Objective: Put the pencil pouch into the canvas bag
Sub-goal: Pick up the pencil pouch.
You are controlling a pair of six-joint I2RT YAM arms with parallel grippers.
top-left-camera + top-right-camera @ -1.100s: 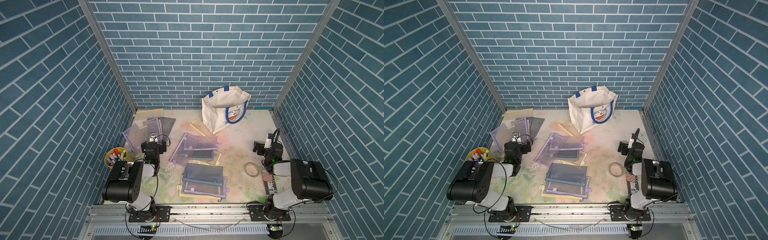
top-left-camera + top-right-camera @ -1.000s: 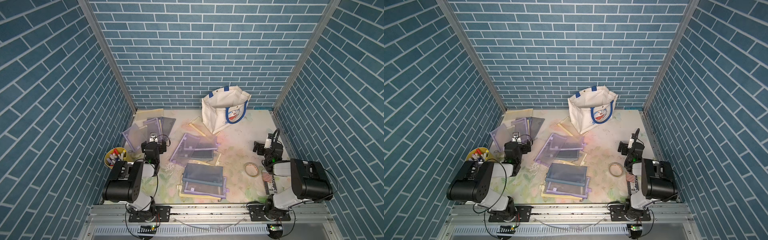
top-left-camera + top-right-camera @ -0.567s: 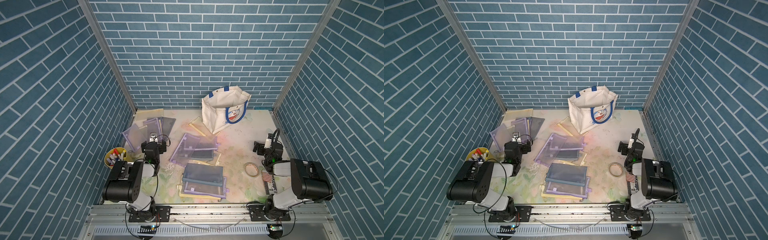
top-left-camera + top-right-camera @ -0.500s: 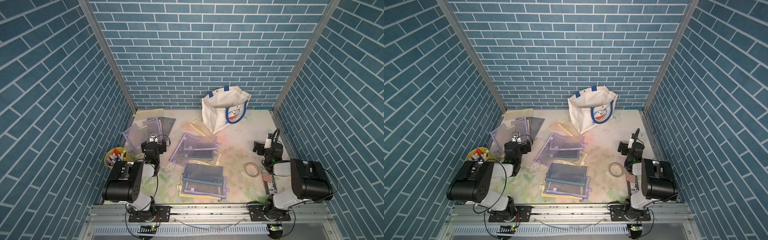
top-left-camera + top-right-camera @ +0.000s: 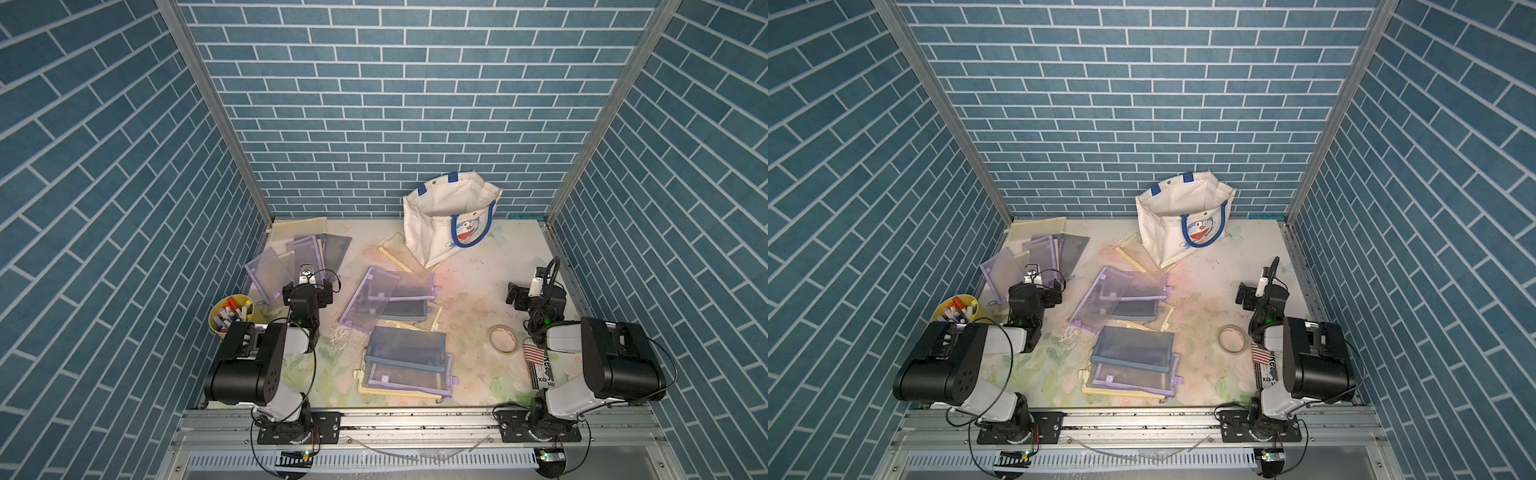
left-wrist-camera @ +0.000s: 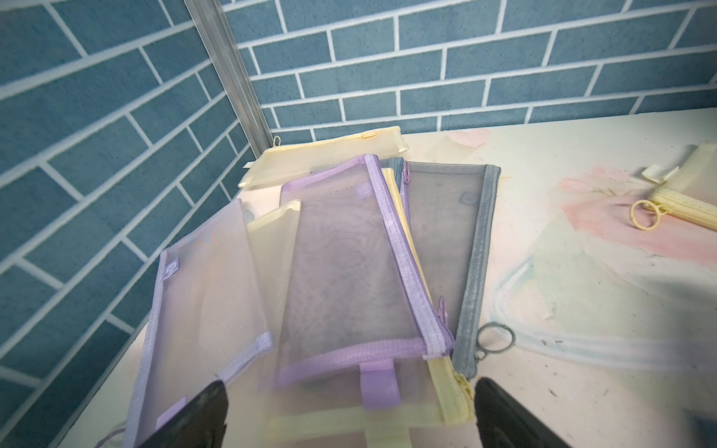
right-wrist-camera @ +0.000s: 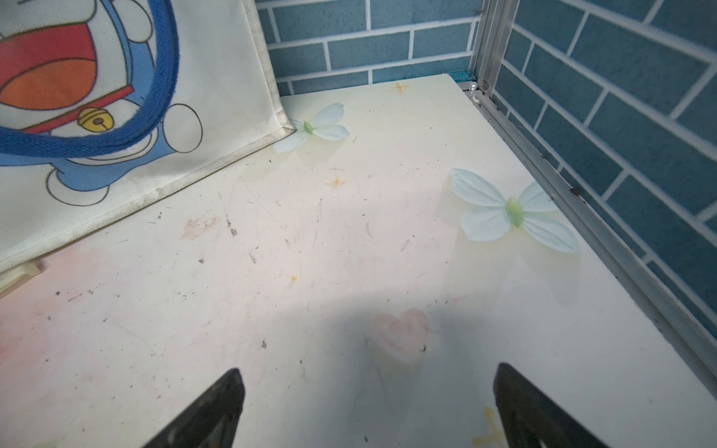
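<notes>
Starting at the left gripper (image 6: 349, 388): fingers wide apart, nothing between them, poised over a fan of pencil pouches (image 6: 341, 271) by the left wall. At least five counted there: one cream, one lilac, one purple, one yellow beneath, one grey. Next, the right gripper (image 7: 368, 370): likewise spread and unladen, over the table (image 7: 349, 240), near the one canvas bag (image 7: 217, 97). Farther out, in both top views: a middle heap (image 5: 374, 299) of at least three pouches, a near stack (image 5: 405, 347) of three, a single cream pouch (image 5: 395, 249) touching the bag's base. Bag standing by the back wall, mouth open. One yellow cup (image 5: 212, 323) of markers beside the left arm; one tape roll (image 5: 491, 338) beside the right.
</notes>
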